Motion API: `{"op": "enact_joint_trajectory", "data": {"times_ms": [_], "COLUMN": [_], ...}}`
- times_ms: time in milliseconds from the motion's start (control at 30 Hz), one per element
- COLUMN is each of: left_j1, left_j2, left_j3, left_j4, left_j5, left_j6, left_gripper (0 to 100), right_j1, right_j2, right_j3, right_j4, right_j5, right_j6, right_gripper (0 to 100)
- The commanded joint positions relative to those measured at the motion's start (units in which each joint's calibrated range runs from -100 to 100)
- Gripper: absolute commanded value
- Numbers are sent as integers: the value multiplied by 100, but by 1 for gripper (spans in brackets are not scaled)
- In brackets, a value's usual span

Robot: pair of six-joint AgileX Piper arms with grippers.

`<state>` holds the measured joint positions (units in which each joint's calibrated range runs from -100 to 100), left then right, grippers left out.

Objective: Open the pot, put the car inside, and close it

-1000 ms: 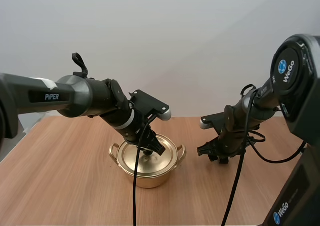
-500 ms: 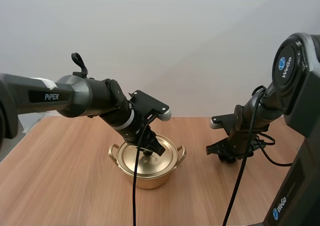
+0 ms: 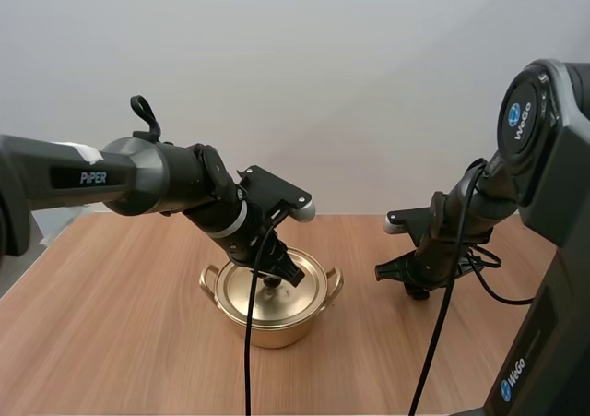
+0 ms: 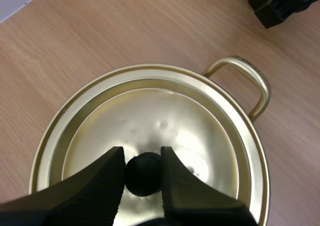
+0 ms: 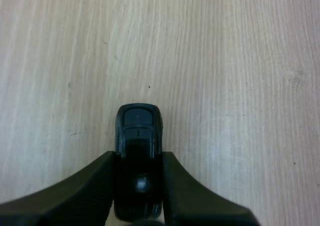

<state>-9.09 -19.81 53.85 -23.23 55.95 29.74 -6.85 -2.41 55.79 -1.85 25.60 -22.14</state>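
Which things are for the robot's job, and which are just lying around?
For the job: pot, lid, lid knob pinched by the left end effector, toy car pinched by the right end effector.
Just there: the wooden table underneath.

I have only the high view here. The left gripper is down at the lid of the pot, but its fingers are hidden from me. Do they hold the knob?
Observer: Yes. In the left wrist view the left gripper has one finger on each side of the black knob, and both touch it.
Operator: Is the lid closed on the pot?
Observer: It is. The lid sits level inside the rim of the pot.
Operator: And the right gripper, does it have the car?
Observer: The right gripper pinches a small black car over bare table. I cannot tell whether the car is lifted.
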Motion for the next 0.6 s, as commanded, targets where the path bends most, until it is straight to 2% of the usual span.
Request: {"op": "enact_joint_trajectory", "data": {"times_ms": [0, 267, 467, 567], "left_j1": [23, 172, 294, 368], "left_j2": [-171, -880, -1356, -1660], "left_j3": [-58, -455, -1035, -1380], "left_j4": [12, -12, -26, -26], "left_j5": [-20, 365, 820, 854], "left_j6": [-2, -15, -167, -239], "left_gripper": [0, 0, 0, 0], "right_j1": [2, 2, 49, 191], "right_j2": [-230, -1467, -2219, -2376], "right_j3": [-2, -2, -216, -620], "right_j4": [-7, -60, 4, 397], "right_j5": [37, 502, 898, 1517], "right_j6": [4, -57, -419, -697], "right_gripper": [0, 0, 0, 0]}}
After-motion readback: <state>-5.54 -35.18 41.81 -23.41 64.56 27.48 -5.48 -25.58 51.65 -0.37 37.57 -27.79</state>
